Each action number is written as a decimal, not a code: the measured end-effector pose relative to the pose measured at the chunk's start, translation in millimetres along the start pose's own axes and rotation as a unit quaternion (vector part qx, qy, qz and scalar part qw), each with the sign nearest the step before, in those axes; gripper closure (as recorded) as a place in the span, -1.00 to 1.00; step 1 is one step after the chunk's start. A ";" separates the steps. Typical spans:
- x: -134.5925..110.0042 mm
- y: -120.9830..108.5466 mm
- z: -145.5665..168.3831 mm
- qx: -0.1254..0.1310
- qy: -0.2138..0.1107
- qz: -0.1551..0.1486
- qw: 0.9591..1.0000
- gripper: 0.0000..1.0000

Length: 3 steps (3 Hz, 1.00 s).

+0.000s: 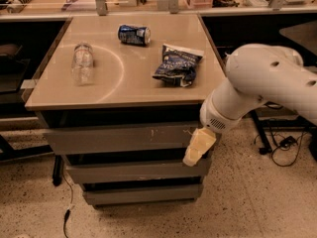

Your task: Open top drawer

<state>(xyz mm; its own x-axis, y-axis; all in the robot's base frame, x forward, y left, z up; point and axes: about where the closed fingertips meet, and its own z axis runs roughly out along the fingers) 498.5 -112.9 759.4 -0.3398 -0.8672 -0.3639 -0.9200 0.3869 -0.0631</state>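
The top drawer [119,139] is the widest grey front panel under the tan counter top, with small white scuffs near its middle. It looks closed, its front about level with the counter's edge. Two shorter grey drawers [133,171] sit below it. My gripper [197,148], with pale yellowish fingers, hangs from the white arm [257,83] in front of the top drawer's right end, reaching down over its lower edge.
On the counter top [49,95] lie a clear plastic bottle [82,62], a blue soda can [133,34] and a dark chip bag [177,64]. A cable [282,148] trails on the speckled floor at right. Black shelving stands at left.
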 end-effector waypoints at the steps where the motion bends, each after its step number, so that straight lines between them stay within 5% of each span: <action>1: -4.8 4.8 38.0 -0.005 -0.021 0.013 1.000 -1.00; 3: -10.9 -7.0 84.6 -0.001 -0.038 0.030 0.999 -1.00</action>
<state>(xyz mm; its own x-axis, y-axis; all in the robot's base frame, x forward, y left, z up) 525.2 -79.6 685.2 -0.3775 -0.8162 -0.4373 -0.8990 0.4362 -0.0381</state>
